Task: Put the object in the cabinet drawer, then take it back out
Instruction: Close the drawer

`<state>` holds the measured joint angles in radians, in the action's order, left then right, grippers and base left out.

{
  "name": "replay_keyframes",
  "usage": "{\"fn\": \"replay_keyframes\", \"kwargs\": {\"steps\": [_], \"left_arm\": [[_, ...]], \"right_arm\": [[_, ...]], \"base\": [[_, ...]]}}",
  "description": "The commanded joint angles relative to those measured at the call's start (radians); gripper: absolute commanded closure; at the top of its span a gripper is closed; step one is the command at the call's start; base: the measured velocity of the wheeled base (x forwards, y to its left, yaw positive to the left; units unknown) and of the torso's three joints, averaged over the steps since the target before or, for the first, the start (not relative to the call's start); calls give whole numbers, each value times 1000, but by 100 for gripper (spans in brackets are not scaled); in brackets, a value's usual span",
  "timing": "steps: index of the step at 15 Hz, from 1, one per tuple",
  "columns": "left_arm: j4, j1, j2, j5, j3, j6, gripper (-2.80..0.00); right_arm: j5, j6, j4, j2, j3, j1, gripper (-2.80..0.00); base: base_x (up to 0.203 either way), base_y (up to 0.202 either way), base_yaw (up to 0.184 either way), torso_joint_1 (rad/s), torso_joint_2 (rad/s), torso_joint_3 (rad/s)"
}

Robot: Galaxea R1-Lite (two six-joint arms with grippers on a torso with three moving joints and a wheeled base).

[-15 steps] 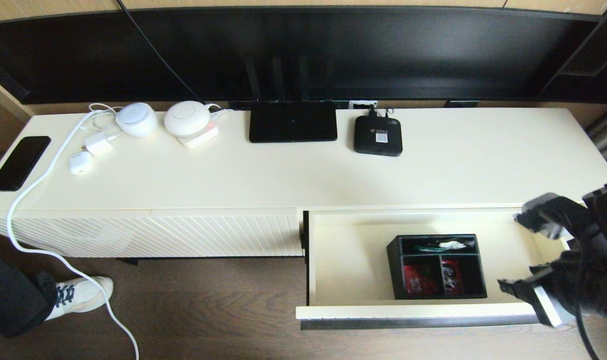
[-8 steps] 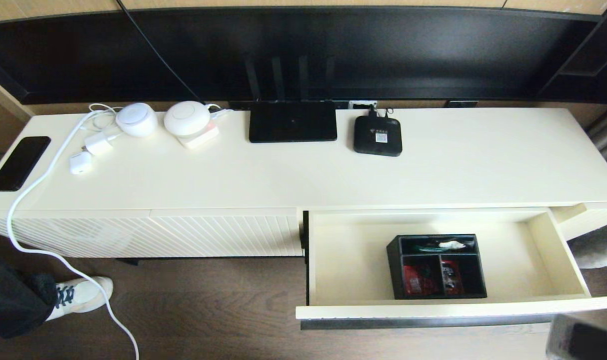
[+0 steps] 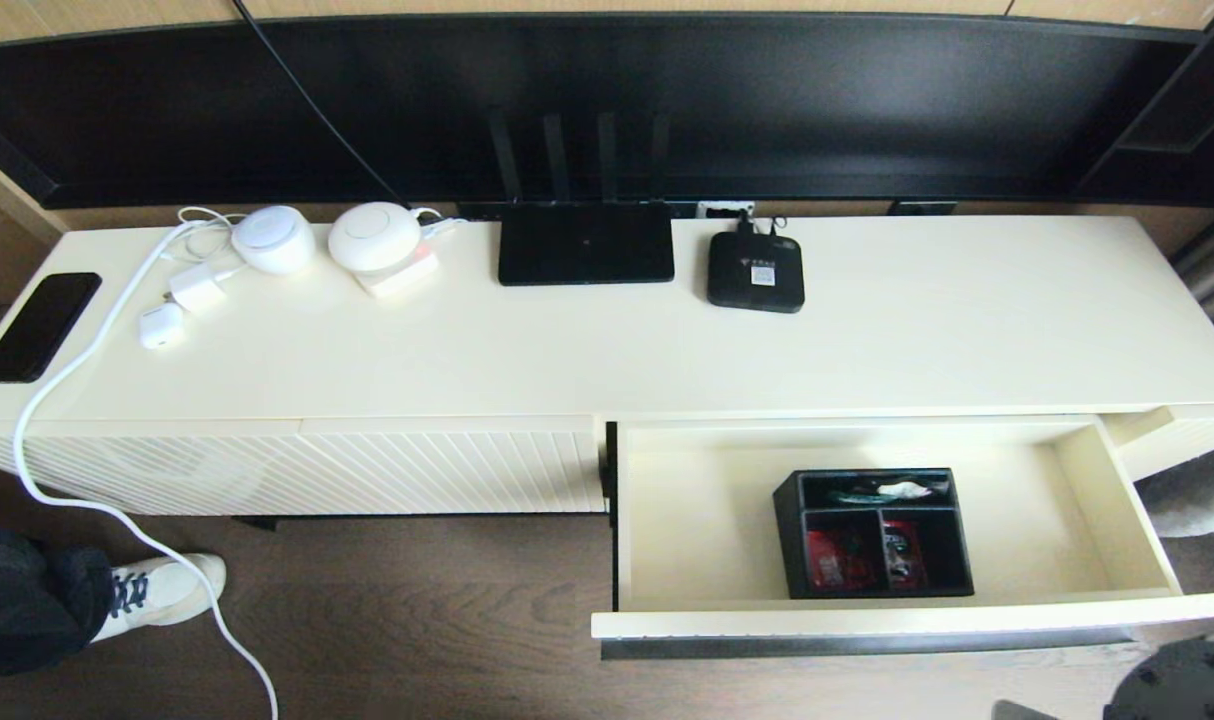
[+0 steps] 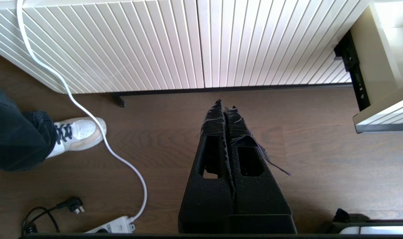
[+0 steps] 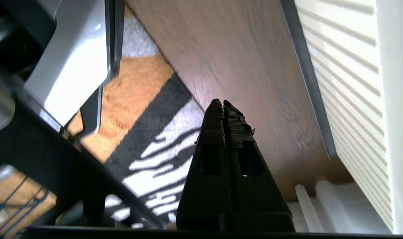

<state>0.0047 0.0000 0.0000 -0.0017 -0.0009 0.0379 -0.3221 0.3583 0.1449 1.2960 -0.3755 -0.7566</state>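
The black organizer box (image 3: 873,532) with red and white items in its compartments sits inside the open cream cabinet drawer (image 3: 1117,510), about midway across the drawer's width and near its front wall. My right gripper (image 5: 222,103) is shut and empty, hanging low over the wooden floor beside the drawer's ribbed front (image 5: 351,76); in the head view only a dark part of that arm (image 3: 1182,685) shows at the bottom right corner. My left gripper (image 4: 225,105) is shut and empty, parked over the floor in front of the diagonal-ribbed panel (image 4: 175,43).
On the cabinet top stand a router (image 3: 585,242), a set-top box (image 3: 756,271), two white round devices (image 3: 372,237), chargers and a phone (image 3: 39,325). A white cable (image 3: 117,510) trails to the floor near a person's shoe (image 3: 162,590). A striped rug (image 5: 145,132) lies under the right arm.
My right arm has drawn back from the drawer's right end, dropped down and left the head view almost wholly. The box stays put in the drawer.
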Motion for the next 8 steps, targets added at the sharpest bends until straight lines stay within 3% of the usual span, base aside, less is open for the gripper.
{"fn": "replay_keyframes", "kwargs": {"steps": [1, 4, 8], "left_arm": [[0, 0, 2, 0, 0, 0, 0], [0, 0, 2, 0, 1, 0, 0], [0, 0, 2, 0, -1, 0, 0]], "right_arm": [[-2, 3, -160, 140, 48, -1, 0], [-7, 4, -289, 210, 69, 0, 0], [-37, 1, -338, 260, 51, 37, 0]], "base": [[0, 0, 0, 0, 0, 0], [0, 0, 0, 0, 0, 0], [0, 0, 0, 0, 0, 0]]}}
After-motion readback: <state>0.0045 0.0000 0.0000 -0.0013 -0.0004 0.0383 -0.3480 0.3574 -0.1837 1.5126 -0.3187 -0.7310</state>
